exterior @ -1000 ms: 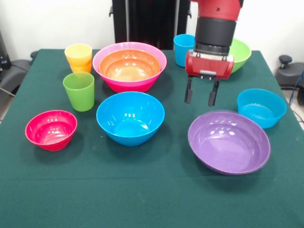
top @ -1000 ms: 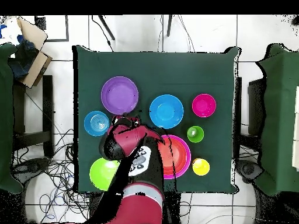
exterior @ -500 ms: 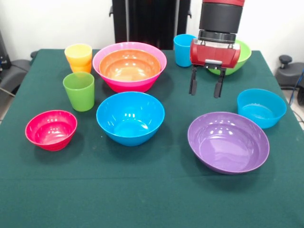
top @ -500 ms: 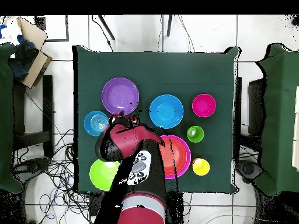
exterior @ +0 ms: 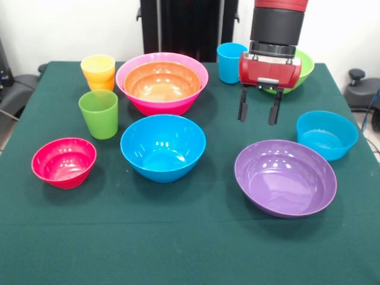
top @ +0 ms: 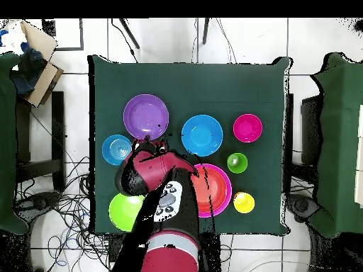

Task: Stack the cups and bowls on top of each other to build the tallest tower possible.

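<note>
My gripper [exterior: 258,120] hangs open and empty above the cloth, beyond the purple bowl [exterior: 286,177] and left of the light blue bowl [exterior: 326,134]. The orange bowl [exterior: 162,82] sits nested in the pink bowl [exterior: 161,95]. In front of them stands the blue bowl [exterior: 163,146], with the red-pink bowl [exterior: 63,161] at the front left. The green cup [exterior: 99,113] stands by the yellow cup [exterior: 98,67], which sits in the orange cup [exterior: 102,84]. The blue cup [exterior: 229,62] and light green bowl [exterior: 297,68] are behind the gripper. From overhead, the arm [top: 159,177] covers part of the pink bowl [top: 222,190].
The green table cloth [exterior: 178,237] has bare room along its front. A cardboard box [top: 35,60] lies off the table's corner in the overhead view, with cables on the floor [top: 78,198].
The gripper has risen and drawn back from the purple bowl's rim towards the light green bowl, staying open. The bowls and cups have not moved.
</note>
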You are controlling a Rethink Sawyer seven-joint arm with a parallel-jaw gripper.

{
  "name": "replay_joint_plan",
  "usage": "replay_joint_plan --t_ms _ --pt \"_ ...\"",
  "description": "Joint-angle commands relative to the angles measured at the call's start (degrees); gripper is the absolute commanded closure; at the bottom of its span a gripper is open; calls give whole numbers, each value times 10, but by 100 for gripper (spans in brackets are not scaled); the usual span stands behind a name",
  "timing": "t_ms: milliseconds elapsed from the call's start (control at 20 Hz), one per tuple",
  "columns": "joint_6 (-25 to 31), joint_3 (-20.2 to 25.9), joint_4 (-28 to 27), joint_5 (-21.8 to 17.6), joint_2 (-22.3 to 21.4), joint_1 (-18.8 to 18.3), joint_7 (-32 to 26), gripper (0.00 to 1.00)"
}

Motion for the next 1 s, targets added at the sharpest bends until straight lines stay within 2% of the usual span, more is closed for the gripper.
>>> replay_joint_plan --t_ms 50,250,1000 --pt "62 77 -25 -22 16 -10 -23 0" --pt "96 96 -19 -20 -10 -24 -43 0" --pt "125 111 -42 -22 -8 -33 -48 0"
